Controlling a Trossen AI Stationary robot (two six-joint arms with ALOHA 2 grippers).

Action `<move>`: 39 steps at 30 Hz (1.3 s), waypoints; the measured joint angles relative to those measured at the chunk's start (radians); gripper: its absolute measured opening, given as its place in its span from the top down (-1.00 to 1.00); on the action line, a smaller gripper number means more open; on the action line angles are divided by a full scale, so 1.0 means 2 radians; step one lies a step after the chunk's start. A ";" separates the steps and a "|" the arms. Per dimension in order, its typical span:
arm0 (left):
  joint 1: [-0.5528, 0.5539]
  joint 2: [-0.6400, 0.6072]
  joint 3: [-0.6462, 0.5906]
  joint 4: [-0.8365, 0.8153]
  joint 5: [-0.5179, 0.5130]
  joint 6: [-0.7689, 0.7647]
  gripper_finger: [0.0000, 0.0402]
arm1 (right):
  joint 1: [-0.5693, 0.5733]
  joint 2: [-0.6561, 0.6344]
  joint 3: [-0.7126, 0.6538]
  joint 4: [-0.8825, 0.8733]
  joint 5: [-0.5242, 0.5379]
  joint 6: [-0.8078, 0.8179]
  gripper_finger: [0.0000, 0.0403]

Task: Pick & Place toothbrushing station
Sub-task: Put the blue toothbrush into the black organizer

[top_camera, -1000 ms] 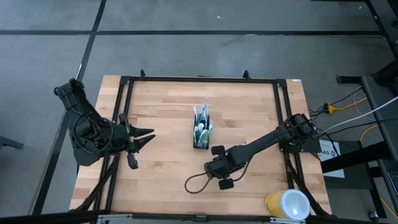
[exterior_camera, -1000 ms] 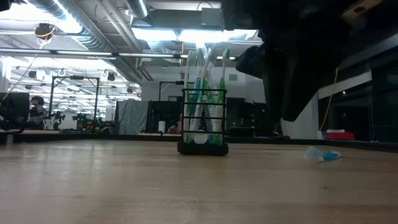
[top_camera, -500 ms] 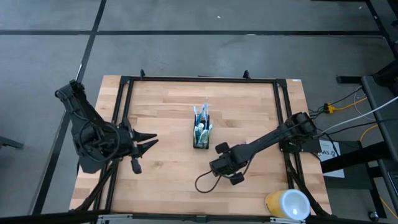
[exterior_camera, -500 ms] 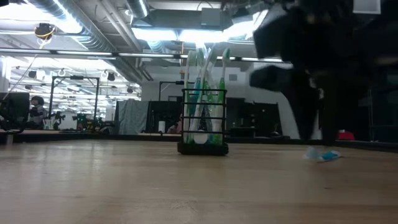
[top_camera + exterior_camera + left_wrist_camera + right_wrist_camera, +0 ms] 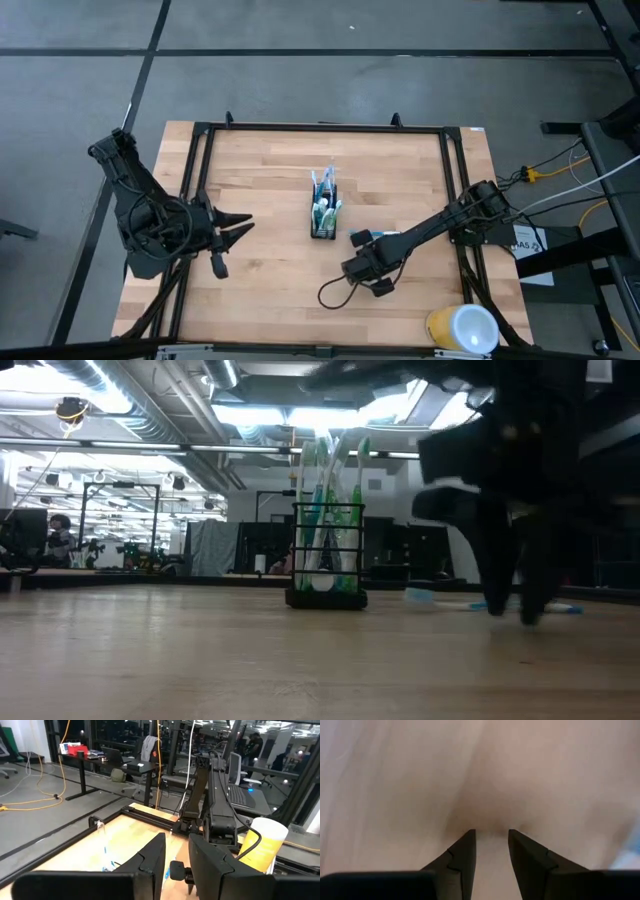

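Note:
The black mesh holder stands upright on its base at the table's middle, with blue-white and green-white toothbrushes sticking up out of it. A small blue-white toothbrush lies flat on the table just right of the holder, also in the low view. My right gripper points down near the toothbrush, on its near side, fingers slightly apart and empty, tips low at the table top. My left gripper is open and empty at the table's left.
A large yellow-and-white cup is at the near right corner, also in the left wrist view. A black cable loop hangs by my right gripper. A black metal frame rims the table.
My right gripper has gone down to the table top and a little toward the right edge. In the low view the blue-white toothbrush now lies farther back and closer to the holder than before.

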 joint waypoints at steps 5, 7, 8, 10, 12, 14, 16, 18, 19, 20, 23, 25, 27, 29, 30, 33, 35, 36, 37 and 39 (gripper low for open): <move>0.008 0.000 0.000 0.000 -0.006 -0.002 0.59 | -0.001 -0.039 0.007 -0.015 0.053 0.039 0.41; 0.014 0.000 0.000 0.000 -0.006 -0.002 0.59 | -0.007 -0.056 0.007 -0.008 0.084 0.061 0.41; 0.018 0.000 0.000 0.000 -0.006 -0.002 0.59 | -0.014 -0.062 0.007 0.001 0.086 0.070 0.41; 0.025 0.000 0.000 0.000 0.001 -0.002 0.59 | -0.029 -0.069 0.002 0.019 0.082 0.082 0.41; 0.032 0.000 0.000 0.000 0.010 0.000 0.59 | -0.046 -0.069 -0.006 0.026 0.081 0.079 0.41; 0.036 0.000 0.000 0.000 0.015 0.000 0.59 | -0.062 -0.068 -0.017 0.053 0.078 0.068 0.41; 0.038 0.000 0.000 0.000 0.019 -0.001 0.59 | -0.079 -0.069 -0.030 0.074 0.064 0.066 0.41; 0.040 0.000 0.000 0.001 0.026 -0.002 0.59 | -0.094 -0.069 -0.043 0.071 0.051 0.062 0.41; 0.040 0.000 0.000 0.002 0.027 -0.002 0.59 | -0.100 -0.069 -0.049 0.072 0.045 0.055 0.41; 0.040 0.000 0.000 0.002 0.027 -0.002 0.59 | -0.104 -0.069 -0.056 0.077 0.043 0.047 0.41; 0.040 0.000 0.000 0.004 0.027 -0.003 0.59 | -0.113 -0.068 -0.072 0.087 0.040 0.027 0.41; 0.040 0.000 0.000 0.005 0.027 -0.004 0.59 | -0.120 -0.068 -0.077 0.103 0.026 0.021 0.41; 0.040 0.000 0.000 0.009 0.027 -0.004 0.59 | -0.125 -0.068 -0.079 0.111 0.016 0.018 0.41; 0.040 0.000 0.000 0.009 0.027 -0.004 0.59 | -0.126 -0.068 -0.079 0.116 0.018 0.013 0.41; 0.040 0.000 0.000 0.009 0.026 -0.003 0.59 | -0.126 -0.068 -0.079 0.119 0.019 0.009 0.41; 0.040 0.000 0.000 0.009 0.024 -0.003 0.59 | -0.131 -0.062 -0.079 0.134 0.009 0.004 0.41; 0.040 0.000 0.000 0.009 0.023 -0.003 0.59 | -0.136 -0.054 -0.079 0.130 0.005 0.002 0.41; 0.040 0.000 0.000 0.009 0.022 -0.003 0.59 | -0.137 -0.050 -0.079 0.132 0.006 0.001 0.41; 0.040 0.000 0.000 0.009 0.022 -0.003 0.59 | -0.138 -0.044 -0.079 0.139 0.006 0.001 0.41; 0.040 0.000 0.000 0.012 0.018 -0.003 0.59 | -0.139 -0.036 -0.078 0.139 0.008 0.000 0.41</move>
